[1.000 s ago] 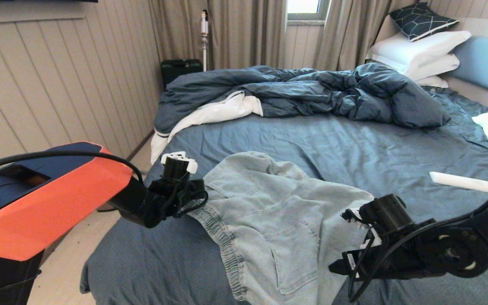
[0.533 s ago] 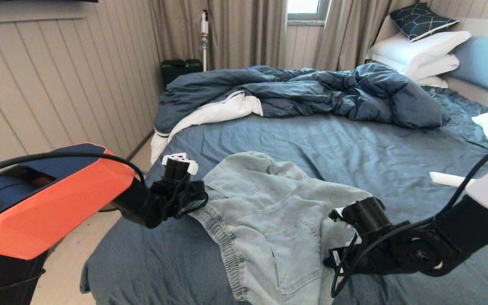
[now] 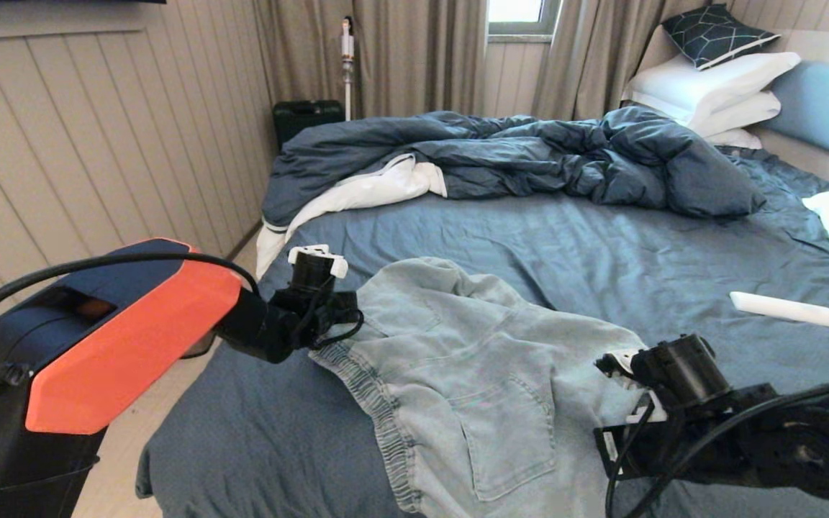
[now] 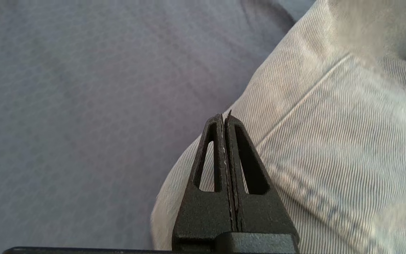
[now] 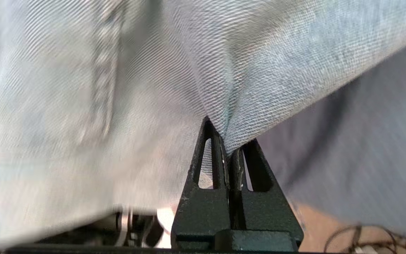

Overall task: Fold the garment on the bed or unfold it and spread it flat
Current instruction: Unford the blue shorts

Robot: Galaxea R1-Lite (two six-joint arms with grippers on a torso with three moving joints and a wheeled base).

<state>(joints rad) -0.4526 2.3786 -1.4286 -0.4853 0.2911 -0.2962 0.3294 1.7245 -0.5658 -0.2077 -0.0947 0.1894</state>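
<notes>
The garment [image 3: 458,374], pale blue denim shorts, lies rumpled on the near part of the bed [image 3: 601,244], its elastic waistband running down the left side. My left gripper [image 3: 348,316] sits at the shorts' upper left edge. In the left wrist view this gripper [image 4: 225,118] is shut, its fingers pressed together over the denim [image 4: 330,141], with no cloth showing between them. My right gripper [image 3: 612,370] is at the shorts' right edge. The right wrist view has it [image 5: 229,141] shut on a pinched fold of denim [image 5: 245,88] that hangs taut from it.
A dark blue duvet [image 3: 529,151] with white lining is bunched across the far half. White pillows [image 3: 709,86] and a dark cushion [image 3: 717,32] lean on the headboard [image 3: 825,108]. A white oblong object [image 3: 781,309] lies at the right. The bed's left edge drops to the floor.
My right gripper moved only slightly and has just closed on the shorts' right edge. My left gripper shifted slightly up and to the right along the shorts' edge.
</notes>
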